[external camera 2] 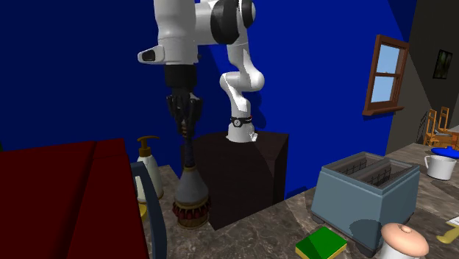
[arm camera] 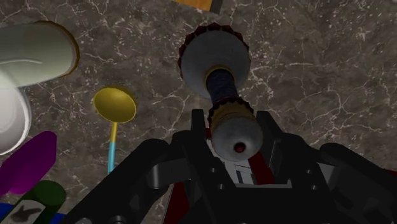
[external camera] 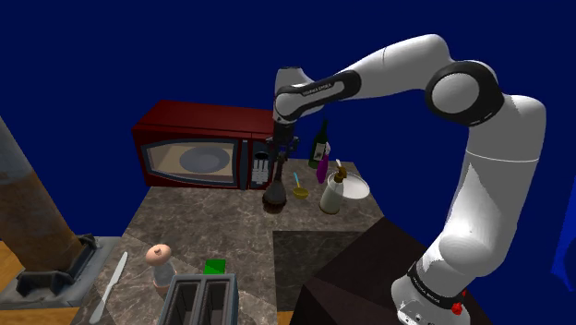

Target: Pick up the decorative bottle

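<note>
While decorative bottle (arm camera: 215,60) stands upright | hand (arm camera: 233,122) clasps its neck

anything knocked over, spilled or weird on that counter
Nothing stands out. The decorative bottle stands upright on the counter with the gripper closed on its neck; the soap dispenser and wine bottle nearby are upright too, and nothing is spilled.

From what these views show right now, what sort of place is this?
Probably a home kitchen: a red microwave and a toaster stand on a dark marbled countertop, and a soap dispenser sits beside the decorative bottle.
</note>
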`<action>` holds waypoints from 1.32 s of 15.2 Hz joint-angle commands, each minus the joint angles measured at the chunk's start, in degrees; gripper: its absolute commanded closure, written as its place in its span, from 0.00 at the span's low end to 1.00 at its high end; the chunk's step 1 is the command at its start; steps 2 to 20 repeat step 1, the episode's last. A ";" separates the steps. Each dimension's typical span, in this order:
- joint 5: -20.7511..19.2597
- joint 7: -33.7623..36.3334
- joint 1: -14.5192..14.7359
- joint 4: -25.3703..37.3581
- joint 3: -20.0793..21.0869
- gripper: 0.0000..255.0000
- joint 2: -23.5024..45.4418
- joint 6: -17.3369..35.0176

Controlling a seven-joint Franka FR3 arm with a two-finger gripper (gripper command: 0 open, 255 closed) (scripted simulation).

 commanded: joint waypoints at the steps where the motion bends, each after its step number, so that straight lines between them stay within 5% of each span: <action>1: 0.04 -0.07 -0.04 0.27 0.00 1.00 -0.18 -0.40; 20: 0.04 -0.07 -0.04 0.27 0.00 1.00 -0.18 -0.40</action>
